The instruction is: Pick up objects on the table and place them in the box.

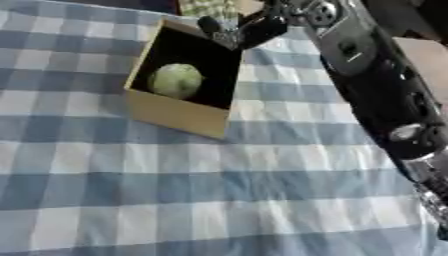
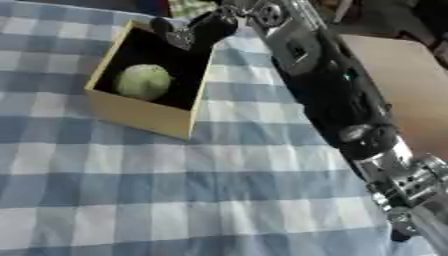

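Note:
A tan cardboard box (image 1: 179,116) with a dark inside stands on the checked cloth at the upper left. Inside it lies a round pale green object (image 1: 177,80), resting on the box floor. My right arm comes in from the lower right and stretches up across the picture. Its hand (image 1: 252,28) hovers over the far right corner of the box, fingers spread and relaxed, with nothing between them. My left hand shows in neither view.
A blue and white checked cloth (image 1: 219,200) covers the table. A tan surface (image 2: 407,85) lies past the table's right edge. A small green-checked thing (image 1: 210,7) shows at the far edge behind the box.

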